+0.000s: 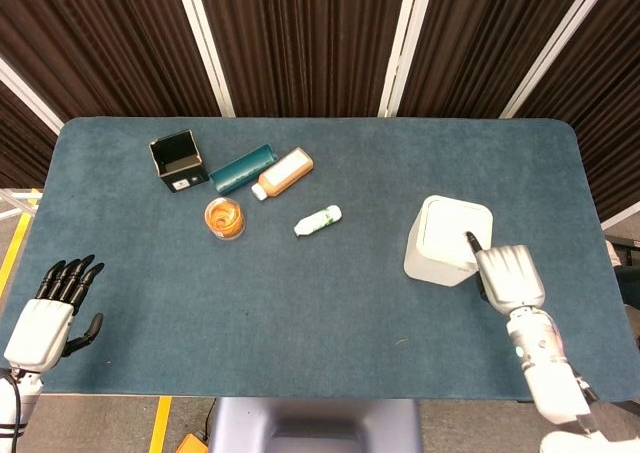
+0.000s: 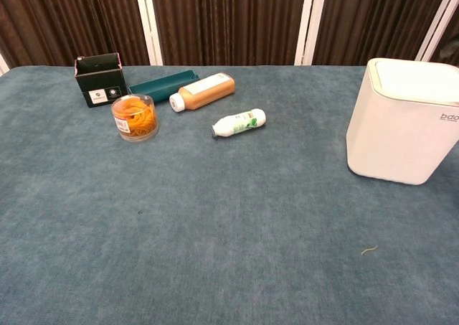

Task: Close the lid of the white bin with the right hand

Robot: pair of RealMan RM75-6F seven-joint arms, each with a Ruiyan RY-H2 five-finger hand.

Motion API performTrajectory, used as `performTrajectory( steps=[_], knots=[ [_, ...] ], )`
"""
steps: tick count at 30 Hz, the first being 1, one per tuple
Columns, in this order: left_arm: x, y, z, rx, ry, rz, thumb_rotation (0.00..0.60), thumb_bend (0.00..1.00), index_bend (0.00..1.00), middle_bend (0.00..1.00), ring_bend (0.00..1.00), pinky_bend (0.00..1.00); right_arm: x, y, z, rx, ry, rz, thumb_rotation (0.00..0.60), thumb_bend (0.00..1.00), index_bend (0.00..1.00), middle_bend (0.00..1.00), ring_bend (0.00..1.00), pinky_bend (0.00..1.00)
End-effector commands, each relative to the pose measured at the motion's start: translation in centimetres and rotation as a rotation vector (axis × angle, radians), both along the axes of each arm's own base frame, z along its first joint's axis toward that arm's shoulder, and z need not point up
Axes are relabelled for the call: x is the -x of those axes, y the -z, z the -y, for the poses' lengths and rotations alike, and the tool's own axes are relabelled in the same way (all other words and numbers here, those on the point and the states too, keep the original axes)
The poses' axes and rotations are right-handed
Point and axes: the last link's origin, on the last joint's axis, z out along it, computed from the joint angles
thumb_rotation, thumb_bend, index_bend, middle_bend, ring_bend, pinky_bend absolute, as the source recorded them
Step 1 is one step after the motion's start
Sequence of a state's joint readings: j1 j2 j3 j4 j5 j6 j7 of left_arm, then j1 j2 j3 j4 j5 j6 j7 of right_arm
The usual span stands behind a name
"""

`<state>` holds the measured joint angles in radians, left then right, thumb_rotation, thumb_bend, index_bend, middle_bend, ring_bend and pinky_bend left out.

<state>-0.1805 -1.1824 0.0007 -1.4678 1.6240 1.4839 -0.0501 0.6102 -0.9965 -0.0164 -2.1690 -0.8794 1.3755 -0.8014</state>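
Left hand (image 1: 45,318) idle off table's near-left edge, fingers spread, holding nothing. Black box (image 1: 177,160) open, seemingly bare inside; jar (image 1: 225,217) holds orange stuff. Bin (image 1: 448,239) at right, lid (image 2: 419,72) flush, apparently closed. Right hand (image 1: 507,276) beside it, one fingertip at lid edge, gripping nothing.

The white bin (image 2: 401,124) looks like smooth matt plastic; the worktop (image 2: 215,232) wears napped blue cloth; the jar (image 2: 134,118) is clear and glossy.
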Motion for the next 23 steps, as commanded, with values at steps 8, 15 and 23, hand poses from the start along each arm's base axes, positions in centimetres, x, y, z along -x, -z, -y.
performTrajectory(
  steps=[8,15,23],
  knots=[
    [-1.0,-0.1,1.0,-0.031,0.079,0.008,0.6,0.46,0.0,0.0,0.0,0.01,4.6,-0.7,-10.2,0.082,-0.237,0.159,0.6,0.44,0.0,0.07,0.05,0.11],
    [-1.2,0.3,1.4,-0.044,0.115,0.004,0.6,0.46,0.0,0.0,0.0,0.0,10.2,1.1,-13.0,0.154,-0.293,0.149,0.6,0.37,0.0,0.0,0.0,0.0],
    [-1.1,0.6,1.7,-0.045,0.096,-0.022,0.6,0.46,0.0,0.0,0.0,0.0,10.7,1.1,-12.3,0.147,-0.24,0.137,0.6,0.37,0.0,0.0,0.0,0.0]
  ],
)
